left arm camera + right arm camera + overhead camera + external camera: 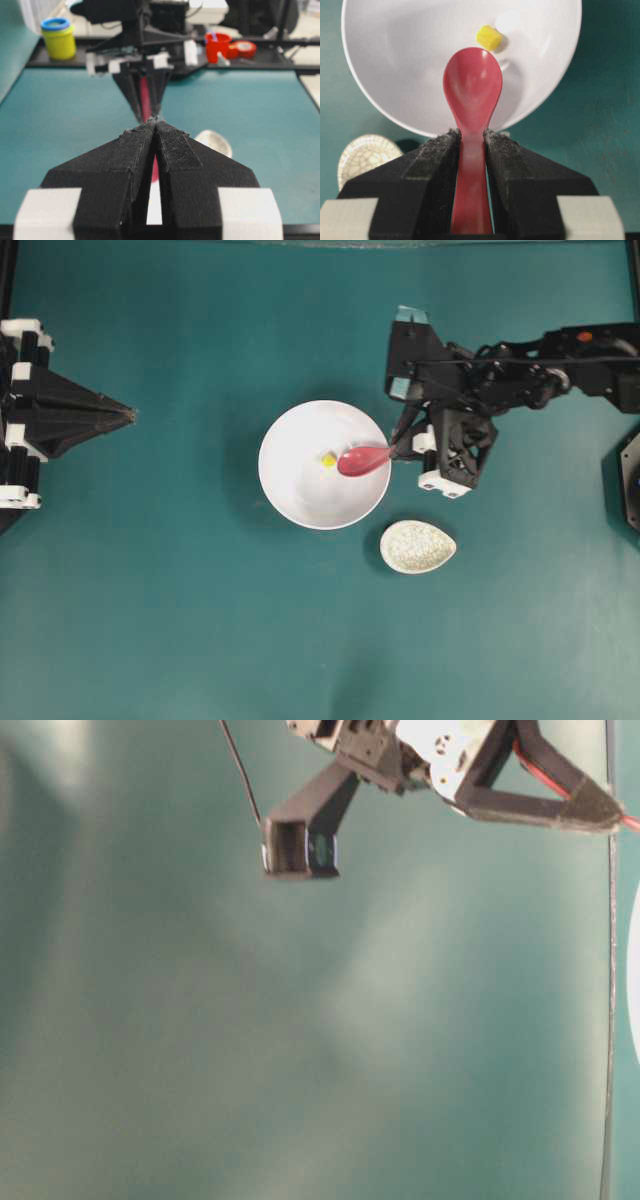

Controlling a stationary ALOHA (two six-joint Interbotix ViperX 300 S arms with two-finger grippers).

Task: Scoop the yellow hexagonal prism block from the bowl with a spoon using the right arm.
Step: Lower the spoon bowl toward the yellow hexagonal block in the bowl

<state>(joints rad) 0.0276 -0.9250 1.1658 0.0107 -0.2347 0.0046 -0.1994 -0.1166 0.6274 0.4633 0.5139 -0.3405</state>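
Observation:
The white bowl (pixel 290 490) stands mid-table, with the tiny yellow hexagonal prism block (pixel 329 459) lying inside it near the centre. My right gripper (pixel 405 447) is at the bowl's right rim, shut on the handle of the pink-red spoon (pixel 362 460). The spoon's scoop reaches into the bowl. In the right wrist view the empty scoop of the spoon (pixel 472 90) points at the block (pixel 489 37), which sits just beyond its tip and slightly right. The fingers of the right gripper (pixel 471 134) clamp the handle on both sides. My left gripper (pixel 128 416) rests far left, shut and empty.
A small speckled cream dish (pixel 418 546) lies just below and right of the bowl, close under the right arm. Beyond the table's far edge in the left wrist view stand a yellow pot (pixel 58 37) and a red cup (pixel 218 46).

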